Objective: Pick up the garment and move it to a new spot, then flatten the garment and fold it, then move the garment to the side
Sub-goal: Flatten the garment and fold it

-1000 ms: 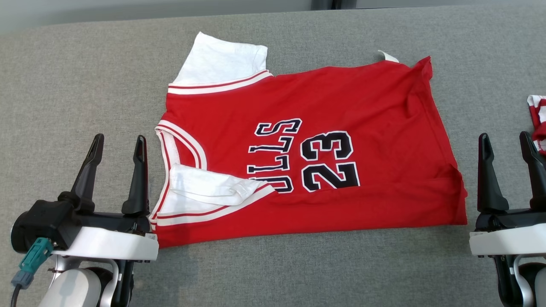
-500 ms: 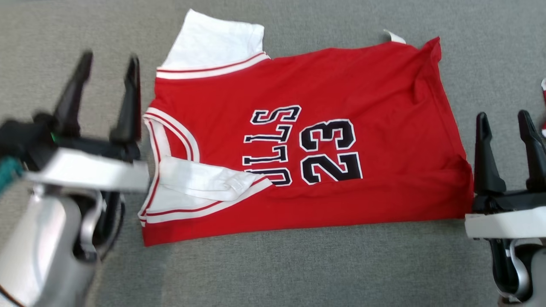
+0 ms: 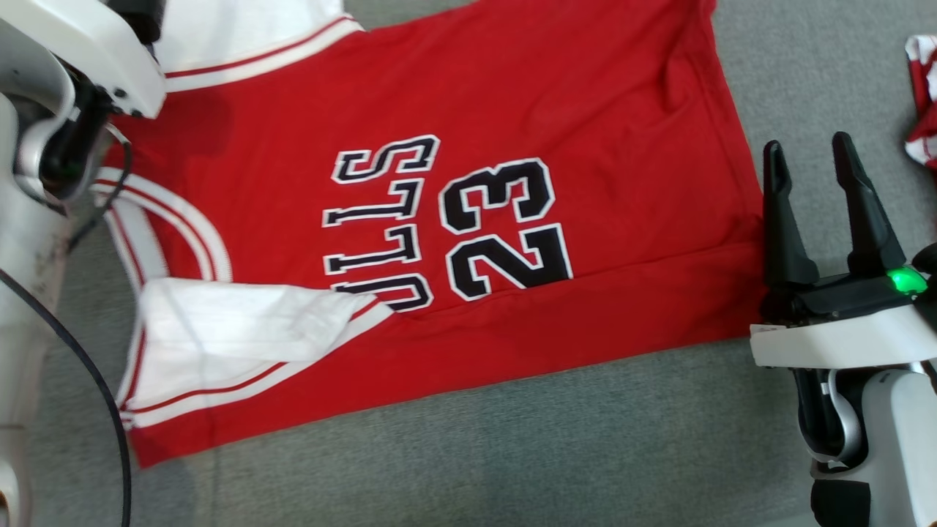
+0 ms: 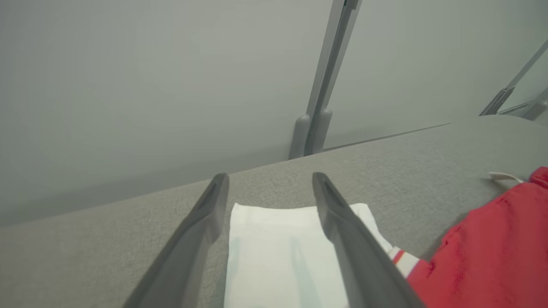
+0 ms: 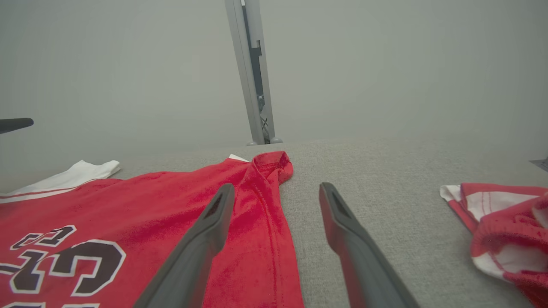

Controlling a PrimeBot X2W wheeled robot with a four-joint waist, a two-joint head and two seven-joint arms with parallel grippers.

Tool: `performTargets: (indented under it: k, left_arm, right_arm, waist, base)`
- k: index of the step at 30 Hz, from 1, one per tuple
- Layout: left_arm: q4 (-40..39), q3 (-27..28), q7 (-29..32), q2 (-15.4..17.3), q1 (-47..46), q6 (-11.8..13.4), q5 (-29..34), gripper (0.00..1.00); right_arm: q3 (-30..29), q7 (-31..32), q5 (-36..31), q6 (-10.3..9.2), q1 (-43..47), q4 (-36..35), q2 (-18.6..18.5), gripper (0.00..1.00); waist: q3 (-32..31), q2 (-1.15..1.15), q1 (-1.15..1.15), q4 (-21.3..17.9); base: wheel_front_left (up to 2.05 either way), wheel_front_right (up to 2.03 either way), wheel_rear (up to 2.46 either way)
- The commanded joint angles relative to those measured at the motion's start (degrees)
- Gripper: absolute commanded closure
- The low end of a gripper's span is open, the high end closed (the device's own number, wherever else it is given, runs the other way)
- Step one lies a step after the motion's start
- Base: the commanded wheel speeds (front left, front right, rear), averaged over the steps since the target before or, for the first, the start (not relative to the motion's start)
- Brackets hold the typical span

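Observation:
The garment (image 3: 512, 95) is a red jersey with white sleeves and black "23" lettering, spread flat on the grey padded surface (image 3: 512, 454). One white sleeve (image 3: 241, 329) is folded onto its near left corner. My left arm's wrist (image 3: 80, 51) reaches over the far left corner. In the left wrist view my left gripper (image 4: 269, 179) stands open just above the far white sleeve (image 4: 274, 252), holding nothing. My right gripper (image 3: 809, 157) is open beside the jersey's right hem. In the right wrist view one of its fingers (image 5: 214, 218) lies over the hem edge (image 5: 265, 239).
A second red and white garment (image 3: 922, 95) lies crumpled at the right edge, seen also as a heap (image 5: 501, 222) right of my right gripper. A grey wall with a metal post (image 5: 252, 72) stands behind the surface's far edge.
The head camera has tipped down and closer. My left arm has reached forward to the far white sleeve. My right gripper has edged toward the hem. Both stay open.

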Motion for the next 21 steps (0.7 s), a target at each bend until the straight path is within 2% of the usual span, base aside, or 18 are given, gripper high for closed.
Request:
performTargets:
  k: [1,8,18,20,21]
  left_arm:
    - [1.9,-0.2,0.4,0.4,-1.9,-0.5,-0.4,0.0]
    - [15.3,-1.9,0.7,1.2,-9.4,-2.2,-0.7,0.0]
    - [28.5,-3.8,1.6,1.4,-13.0,-2.5,-1.4,0.0]
    - [30.0,-4.2,1.4,1.0,-13.4,-2.6,-1.4,1.0]
    - [30.7,-4.5,1.4,0.8,-13.4,-2.6,-1.5,1.0]
  right_arm:
    - [0.3,-0.5,0.4,-0.02,-0.8,0.4,-0.1,0.0]
    - [1.9,-2.3,1.6,-0.02,-1.6,2.3,-0.1,0.0]
    - [3.0,-3.4,2.5,-0.02,-2.0,3.1,-0.1,0.0]
    - [2.7,-3.4,2.3,-0.02,-2.2,3.0,-0.1,0.0]
    - [2.5,-3.4,2.0,-0.02,-2.6,2.8,-0.1,0.0]
  waist:
    - [2.7,0.0,0.0,-2.8]
    - [5.6,0.0,0.0,-5.5]
    - [6.2,0.0,0.0,-7.5]
    - [6.2,0.0,0.0,-7.6]
    - [6.2,0.0,0.0,-7.6]
  base:
    - [0.0,0.0,0.0]
    - [0.0,0.0,0.0]
    - [0.0,0.0,0.0]
    - [0.0,0.0,0.0]
    - [0.0,0.0,0.0]
